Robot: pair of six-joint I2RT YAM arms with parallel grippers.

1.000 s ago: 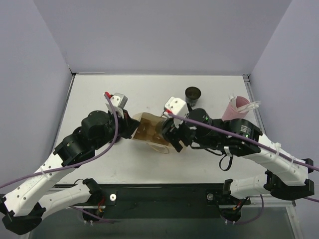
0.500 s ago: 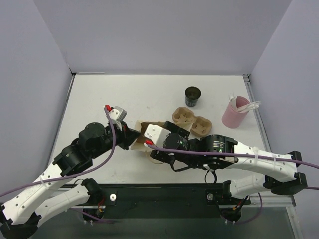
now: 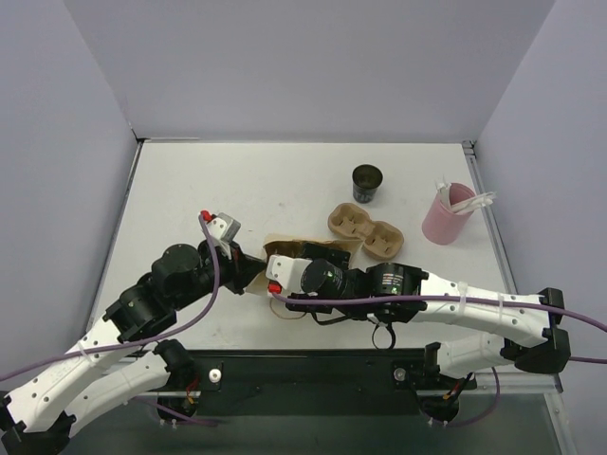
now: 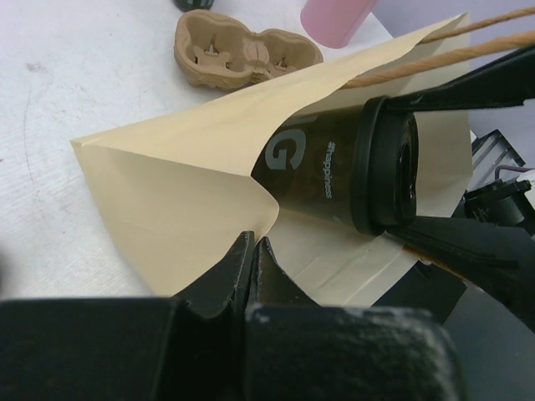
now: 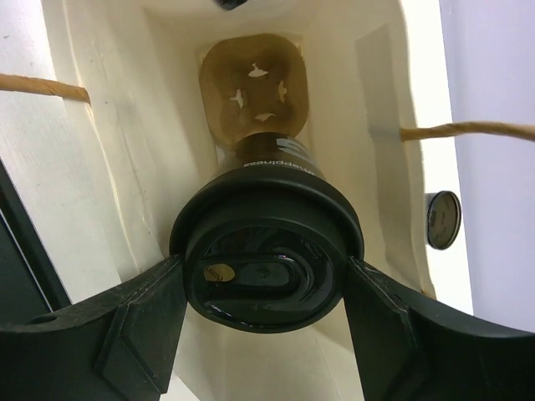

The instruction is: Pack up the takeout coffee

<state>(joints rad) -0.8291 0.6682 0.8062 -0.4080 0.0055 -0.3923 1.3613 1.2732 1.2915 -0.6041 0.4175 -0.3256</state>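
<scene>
While the left gripper (image 4: 252,255) pinched the limp paper bag (image 4: 180,196) by its rim, the right gripper (image 5: 266,288) clasped the coffee cup (image 5: 269,154) between its fingers, inside the bag; probably light and crushable, best held at the stiff lid.

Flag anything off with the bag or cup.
Paper bag stands with its opening up, and the lidded cup in the right gripper is tilted, base inside, lid outward. No spill visible. Left gripper pinches its edge.

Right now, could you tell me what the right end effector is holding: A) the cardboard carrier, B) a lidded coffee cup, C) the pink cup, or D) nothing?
B: the right end effector clamps the black-lidded cup, which sits partway into the bag.
</scene>
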